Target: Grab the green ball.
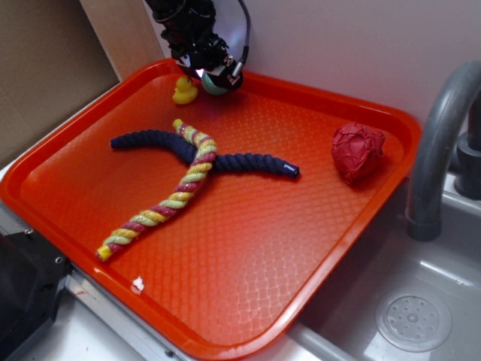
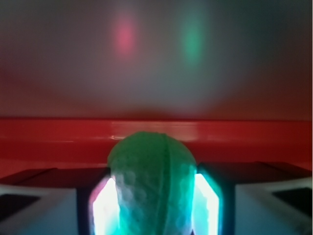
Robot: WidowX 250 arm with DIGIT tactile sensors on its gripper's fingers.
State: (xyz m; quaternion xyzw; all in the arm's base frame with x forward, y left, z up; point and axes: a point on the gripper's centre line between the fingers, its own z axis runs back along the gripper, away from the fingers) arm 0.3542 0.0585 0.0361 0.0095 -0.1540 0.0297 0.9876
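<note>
The green ball (image 1: pixel 216 85) is a small dimpled mint-green ball at the far edge of the orange tray (image 1: pixel 316 248). My gripper (image 1: pixel 214 77) stands over it from above, at the tray's back rim, and is shut on it. In the wrist view the green ball (image 2: pixel 152 181) fills the space between the two glowing pads (image 2: pixel 103 208), which press on its left and right sides. The tray's red rim (image 2: pixel 156 132) runs across just behind the ball.
A yellow rubber duck (image 1: pixel 184 90) sits just left of the gripper. A navy rope (image 1: pixel 248 162) and a yellow-red-green rope (image 1: pixel 176 195) cross mid-tray. A red wrinkly ball (image 1: pixel 358 152) lies at the right. A grey faucet (image 1: pixel 440 143) and a sink (image 1: pixel 413 320) are to the right.
</note>
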